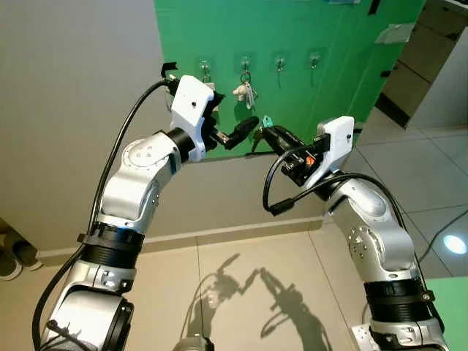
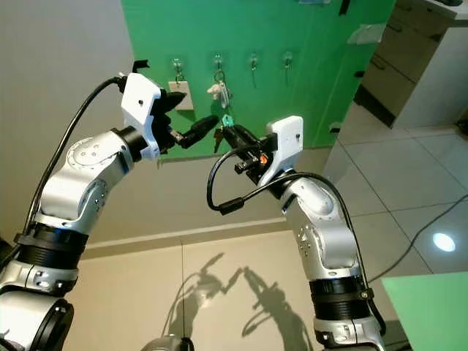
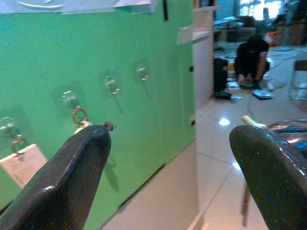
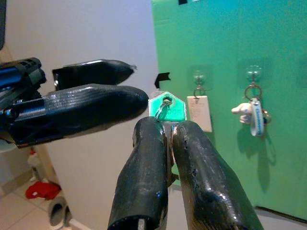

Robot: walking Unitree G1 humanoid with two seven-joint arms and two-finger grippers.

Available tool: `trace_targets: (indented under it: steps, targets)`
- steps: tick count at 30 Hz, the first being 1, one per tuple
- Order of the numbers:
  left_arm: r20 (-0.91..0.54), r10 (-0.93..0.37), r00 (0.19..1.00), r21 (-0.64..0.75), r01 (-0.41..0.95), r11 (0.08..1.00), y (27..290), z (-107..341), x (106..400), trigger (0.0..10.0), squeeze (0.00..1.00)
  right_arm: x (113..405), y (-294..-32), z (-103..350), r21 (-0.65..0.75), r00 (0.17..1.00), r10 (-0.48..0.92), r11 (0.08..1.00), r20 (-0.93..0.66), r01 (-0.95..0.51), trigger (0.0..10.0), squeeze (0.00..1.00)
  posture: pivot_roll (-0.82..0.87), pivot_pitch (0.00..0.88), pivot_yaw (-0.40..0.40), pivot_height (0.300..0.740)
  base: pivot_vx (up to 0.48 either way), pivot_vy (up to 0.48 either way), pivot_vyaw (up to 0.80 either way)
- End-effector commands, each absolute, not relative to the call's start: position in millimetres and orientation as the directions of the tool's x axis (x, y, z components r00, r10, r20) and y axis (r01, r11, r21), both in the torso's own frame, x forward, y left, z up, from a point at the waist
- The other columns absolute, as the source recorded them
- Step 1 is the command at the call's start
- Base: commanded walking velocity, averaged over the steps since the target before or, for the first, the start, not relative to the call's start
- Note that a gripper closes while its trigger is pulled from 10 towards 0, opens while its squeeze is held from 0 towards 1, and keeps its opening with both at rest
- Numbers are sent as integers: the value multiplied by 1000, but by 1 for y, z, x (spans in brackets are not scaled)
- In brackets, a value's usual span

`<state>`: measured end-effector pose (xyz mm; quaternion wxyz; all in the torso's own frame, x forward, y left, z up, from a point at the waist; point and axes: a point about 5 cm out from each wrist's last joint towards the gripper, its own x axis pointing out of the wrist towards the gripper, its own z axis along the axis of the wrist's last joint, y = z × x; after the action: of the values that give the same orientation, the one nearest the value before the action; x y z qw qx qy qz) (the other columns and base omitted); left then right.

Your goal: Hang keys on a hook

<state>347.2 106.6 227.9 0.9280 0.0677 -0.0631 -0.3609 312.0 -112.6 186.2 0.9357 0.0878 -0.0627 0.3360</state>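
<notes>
Looking from your left, you see the left gripper (image 1: 247,130) raised before the green board (image 1: 329,66), its fingers (image 3: 72,177) spread apart and holding nothing, tips right beside the keys (image 4: 167,108). Next comes the right gripper (image 4: 168,132), its fingers pressed together and clamped on those keys, the green tag poking out above the fingertips. Behind them you have a row of clear hooks (image 1: 279,62) on the board; one carries a white tag (image 4: 199,113), the next a white figure keyring (image 1: 244,89). Further right lies tiled floor (image 1: 431,168).
</notes>
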Motion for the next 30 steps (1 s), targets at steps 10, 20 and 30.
trace_targets:
  steps: [10, 20, 30]
  targets:
    - [85, -841, 534, 144, 829, 541, 118, 238, 331, 10000, 0, 319, -122, 209, 113, 728, 657, 722, 195, -682, 0, 0, 15, 0, 5, 740, 0, 0, 0]
    - [45, -865, 500, 199, 844, 498, 129, 236, 336, 10000, 0, 323, -135, 231, 86, 687, 700, 686, 196, -723, 0, 0, -1, 0, -20, 740, 0, 0, 0]
    - [89, -865, 494, 195, 843, 502, 118, 232, 341, 10000, 0, 316, -127, 238, 105, 625, 757, 617, 191, -780, 0, 0, -16, 0, -35, 740, 0, 0, 0]
